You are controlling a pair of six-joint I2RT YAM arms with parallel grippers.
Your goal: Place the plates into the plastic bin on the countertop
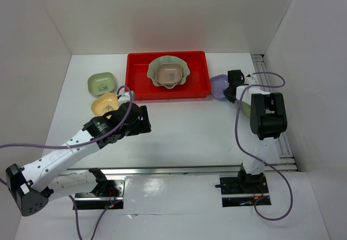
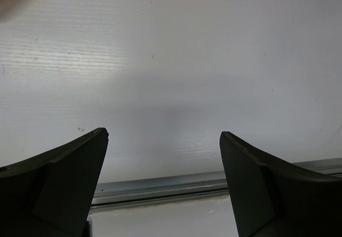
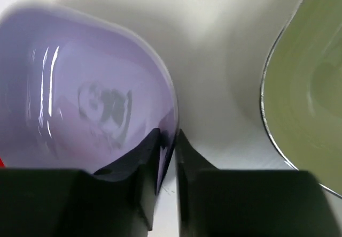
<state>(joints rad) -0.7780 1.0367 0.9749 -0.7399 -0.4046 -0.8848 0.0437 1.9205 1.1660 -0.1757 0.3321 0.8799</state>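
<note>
The red plastic bin (image 1: 135,77) stands at the back of the white countertop (image 1: 190,126). It holds a large pale green scalloped plate (image 1: 154,66) with a brownish pink dish (image 1: 168,75) inside it. A lavender dish (image 1: 218,86) lies just right of the bin. My right gripper (image 3: 168,135) is shut on the rim of the lavender dish (image 3: 80,87), one finger inside and one outside. A green dish (image 3: 304,87) lies close to its right. Left of the bin lie a green dish (image 1: 101,83) and a yellow dish (image 1: 104,104). My left gripper (image 2: 163,135) hangs open over bare countertop.
White walls close in the countertop on three sides. A metal rail (image 1: 184,169) runs along the near edge and another (image 1: 271,104) along the right side. My left arm (image 1: 81,142) reaches diagonally across the left half, beside the yellow dish.
</note>
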